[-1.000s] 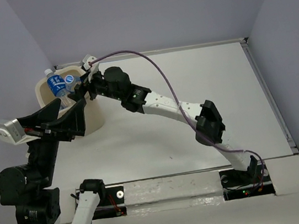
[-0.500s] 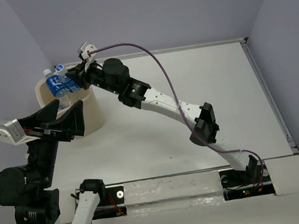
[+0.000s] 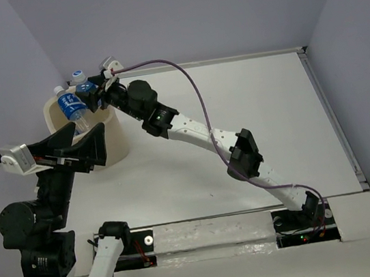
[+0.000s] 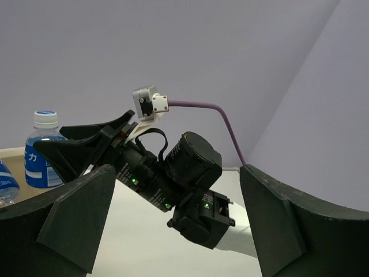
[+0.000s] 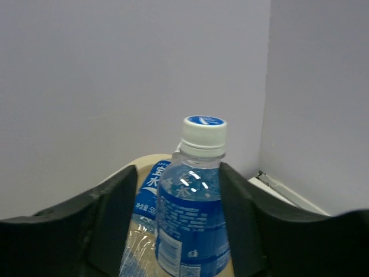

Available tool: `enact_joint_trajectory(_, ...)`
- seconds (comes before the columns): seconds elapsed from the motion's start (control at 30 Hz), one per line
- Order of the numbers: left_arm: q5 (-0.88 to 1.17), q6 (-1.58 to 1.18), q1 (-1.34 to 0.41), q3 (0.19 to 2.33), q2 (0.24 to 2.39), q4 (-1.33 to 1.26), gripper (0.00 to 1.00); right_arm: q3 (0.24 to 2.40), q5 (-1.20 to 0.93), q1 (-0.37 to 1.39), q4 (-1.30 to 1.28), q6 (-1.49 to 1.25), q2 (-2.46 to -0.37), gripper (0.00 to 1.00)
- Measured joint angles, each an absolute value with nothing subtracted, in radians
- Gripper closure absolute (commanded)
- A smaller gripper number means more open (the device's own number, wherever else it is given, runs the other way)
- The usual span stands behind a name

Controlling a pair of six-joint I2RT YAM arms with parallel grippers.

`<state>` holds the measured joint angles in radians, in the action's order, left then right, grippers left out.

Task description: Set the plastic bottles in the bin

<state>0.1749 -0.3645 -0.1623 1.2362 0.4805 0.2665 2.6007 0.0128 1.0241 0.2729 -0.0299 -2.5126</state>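
The cream bin (image 3: 113, 145) stands at the far left of the table. A clear plastic bottle (image 3: 84, 92) with a blue label and white cap stands upright above the bin's mouth, between the fingers of my right gripper (image 3: 91, 98). In the right wrist view this bottle (image 5: 193, 213) touches the right finger, while a gap shows beside the left finger; my right gripper (image 5: 177, 173) is partly closed around it. A second bottle (image 3: 70, 106) leans in the bin to the left of it. My left gripper (image 3: 87, 142) hangs wide open and empty, in front of the bin.
Lilac walls close in behind and left of the bin. The right arm (image 3: 198, 133) stretches diagonally across the white table. A purple cable (image 3: 183, 77) arcs over the arm. In the left wrist view the right wrist (image 4: 173, 179) fills the space between my left fingers.
The right gripper has closed on a bottle in the bin, tipped it upright and raised it. The left arm has hardly moved.
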Motion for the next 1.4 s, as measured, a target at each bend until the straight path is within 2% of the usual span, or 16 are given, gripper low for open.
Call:
enact_joint_trajectory(0.07, 0.174, -0.364, -0.162, 1.229, 0.480, 0.262, 0.01, 2.596, 0.022, 1.022, 0.285, -0.031, -2.515, 0.45)
enact_joint_trajectory(0.13, 0.175, -0.365, -0.162, 1.222, 0.480, 0.258, 0.01, 2.595, 0.026, 1.020, 0.300, -0.030, -2.521, 0.40)
enact_joint_trajectory(0.17, 0.175, -0.365, -0.162, 1.218, 0.480, 0.257, 0.01, 2.592, 0.028, 1.020, 0.305, -0.030, -2.523, 0.35)
enact_joint_trajectory(0.2, 0.175, -0.365, -0.162, 1.214, 0.480, 0.258, 0.01, 2.584, 0.029, 1.019, 0.316, -0.030, -2.524, 0.24)
enact_joint_trajectory(0.23, 0.175, -0.365, -0.162, 1.211, 0.480, 0.258, 0.01, 2.575, 0.031, 1.019, 0.326, -0.029, -2.524, 0.18)
enact_joint_trajectory(0.33, 0.175, -0.366, -0.162, 1.208, 0.480, 0.257, 0.01, 2.548, 0.035, 1.019, 0.350, -0.029, -2.524, 0.05)
enact_joint_trajectory(0.4, 0.175, -0.367, -0.162, 1.206, 0.480, 0.255, 0.01, 2.514, 0.034, 1.019, 0.334, -0.039, -2.519, 0.02)
enact_joint_trajectory(0.63, 0.171, -0.368, -0.162, 1.207, 0.480, 0.251, 0.01, 2.294, -0.033, 1.022, 0.314, -0.087, -2.413, 0.00)
enact_joint_trajectory(1.07, 0.189, -0.404, -0.162, 1.213, 0.480, 0.249, 0.01, 1.893, -0.140, 1.022, 0.500, -0.173, -1.949, 0.00)
enact_joint_trajectory(1.13, 0.202, -0.410, -0.162, 1.213, 0.478, 0.243, 0.01, 1.786, -0.134, 1.022, 0.527, -0.173, -1.876, 0.00)
enact_joint_trajectory(1.27, 0.246, -0.408, -0.162, 1.187, 0.460, 0.218, 0.01, 1.406, -0.060, 1.023, 0.562, -0.161, -1.637, 0.00)
enact_joint_trajectory(1.4, 0.310, -0.405, -0.162, 1.072, 0.403, 0.175, 0.01, 1.086, 0.104, 1.023, 0.511, -0.158, -1.363, 0.00)
